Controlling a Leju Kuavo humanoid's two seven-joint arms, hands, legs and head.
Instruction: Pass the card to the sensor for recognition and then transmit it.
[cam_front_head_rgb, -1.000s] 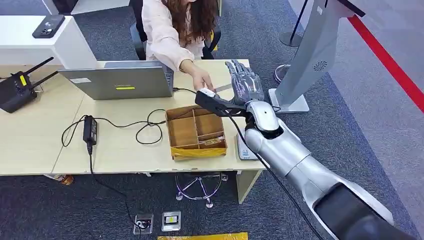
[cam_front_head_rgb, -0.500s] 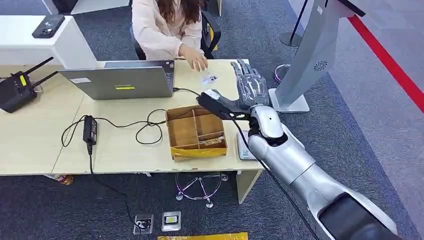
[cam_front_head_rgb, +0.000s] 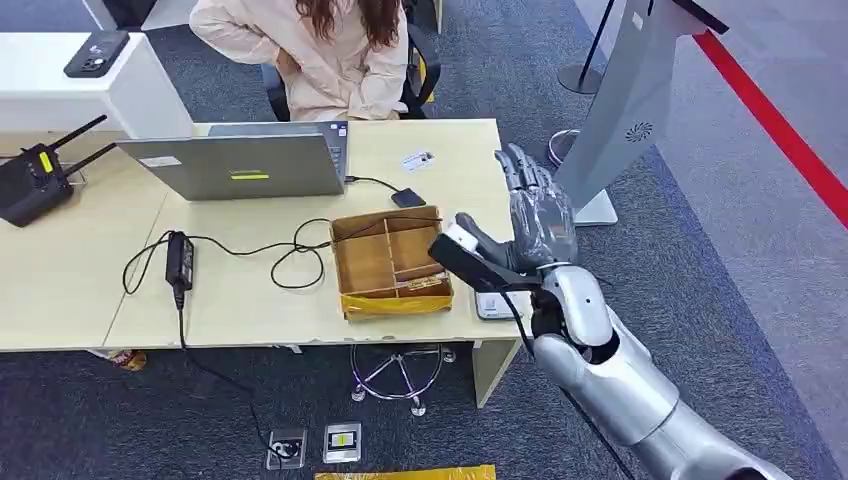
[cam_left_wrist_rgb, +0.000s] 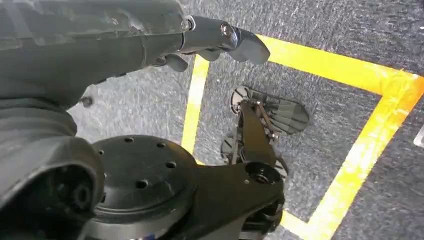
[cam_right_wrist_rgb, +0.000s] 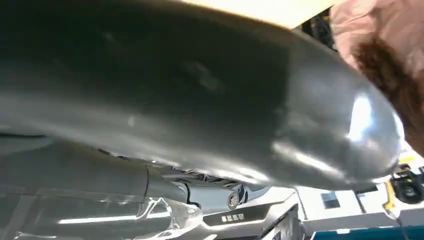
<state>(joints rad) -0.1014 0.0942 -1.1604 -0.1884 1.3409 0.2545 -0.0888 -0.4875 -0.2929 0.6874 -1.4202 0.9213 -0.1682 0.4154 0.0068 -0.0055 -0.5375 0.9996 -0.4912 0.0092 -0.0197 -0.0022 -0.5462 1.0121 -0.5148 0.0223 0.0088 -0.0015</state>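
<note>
Since a second ago: my right hand (cam_front_head_rgb: 540, 215) is pulling back from the far side of the desk toward the near right corner, and the person's hand is gone from the desk; the card (cam_front_head_rgb: 418, 159) is now lying by itself on the wood.
Right fingers (cam_front_head_rgb: 522, 172): they are pointing roughly level toward the far side of the desk and spread apart, holding nothing; the thumb is pointing toward the box.
Right hand: it is hovering over the right edge of the desk (cam_front_head_rgb: 80, 290), just beside the grey stand (cam_front_head_rgb: 625, 110).
Left hand (cam_left_wrist_rgb: 220, 40): it is hanging over grey carpet with yellow tape lines (cam_left_wrist_rgb: 192, 105); the fingers are curling slightly with nothing in them.
Card: it is resting flat on the far part of the desk, well apart from my right hand, near the person (cam_front_head_rgb: 330, 55) sitting behind it.
Sensor: a small dark square pad (cam_front_head_rgb: 407, 197) is lying between the card and the box, on a cable; I cannot tell whether this is the sensor.
In the way: the cardboard box (cam_front_head_rgb: 390, 262) with compartments is sitting just beside my right hand.
Around: a laptop (cam_front_head_rgb: 240, 165), a black power adapter (cam_front_head_rgb: 179, 256) with looping cable, and a router (cam_front_head_rgb: 30, 180) with antennas are occupying the left part of the desk.
</note>
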